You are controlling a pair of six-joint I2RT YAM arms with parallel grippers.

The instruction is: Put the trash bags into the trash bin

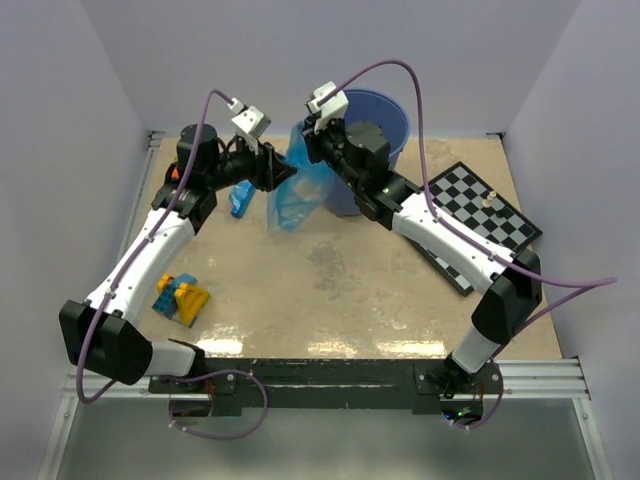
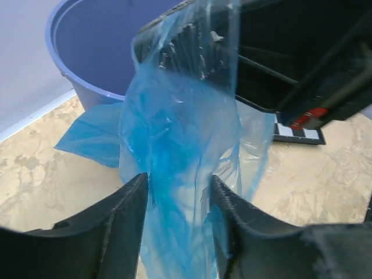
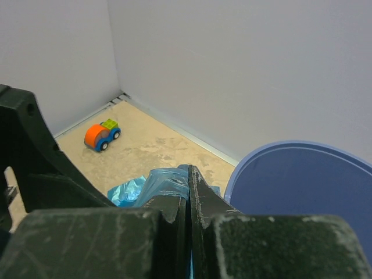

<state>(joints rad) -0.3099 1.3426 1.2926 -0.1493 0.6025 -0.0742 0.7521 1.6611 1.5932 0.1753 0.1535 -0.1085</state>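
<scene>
A translucent blue trash bag point(image 1: 298, 190) hangs above the table, just left of the blue trash bin point(image 1: 392, 108). My right gripper point(image 1: 313, 138) is shut on the bag's top edge and holds it up; in the right wrist view the film point(image 3: 165, 180) is pinched between the closed jaws point(image 3: 187, 173), with the bin's rim point(image 3: 279, 152) to the right. My left gripper point(image 1: 283, 172) is open, its fingers either side of the hanging bag point(image 2: 180, 133) in the left wrist view point(image 2: 177, 180). The bin point(image 2: 87, 52) stands behind it.
A chessboard point(image 1: 485, 215) lies at the right. A roll of blue trash bags point(image 1: 240, 200) lies left of the bag, and yellow and blue blocks point(image 1: 182, 298) lie near the left arm. An orange toy car point(image 3: 102, 135) sits by the back-left wall.
</scene>
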